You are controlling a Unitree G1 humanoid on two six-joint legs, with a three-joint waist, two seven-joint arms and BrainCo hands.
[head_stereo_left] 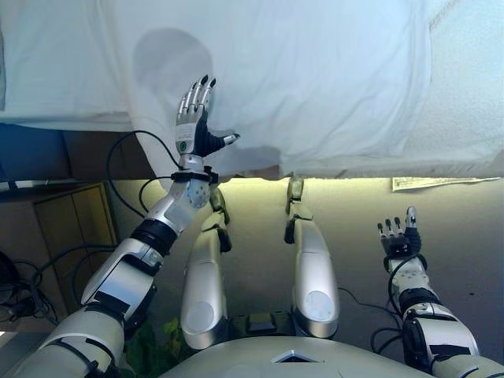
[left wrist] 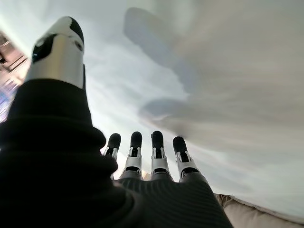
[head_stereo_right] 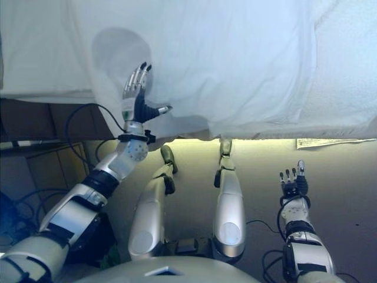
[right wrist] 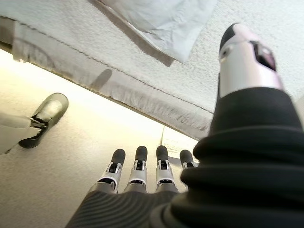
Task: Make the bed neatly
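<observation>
A white duvet (head_stereo_left: 299,79) covers the bed and hangs over its near edge. To the right of the duvet the textured white mattress cover (head_stereo_left: 468,102) shows bare, down to its hem (right wrist: 142,97). My left hand (head_stereo_left: 193,118) is raised over the duvet's hanging edge, fingers straight and thumb out to the side, holding nothing. In the left wrist view its fingers (left wrist: 159,154) point at the cloth, a little apart from it. My right hand (head_stereo_left: 400,236) hangs low over the floor, short of the bed, fingers straight and empty.
A wooden cabinet (head_stereo_left: 75,216) stands at the left below the bed's edge. A sheet of paper (head_stereo_left: 437,183) lies on the beige floor (head_stereo_left: 354,213) under the bed's right part.
</observation>
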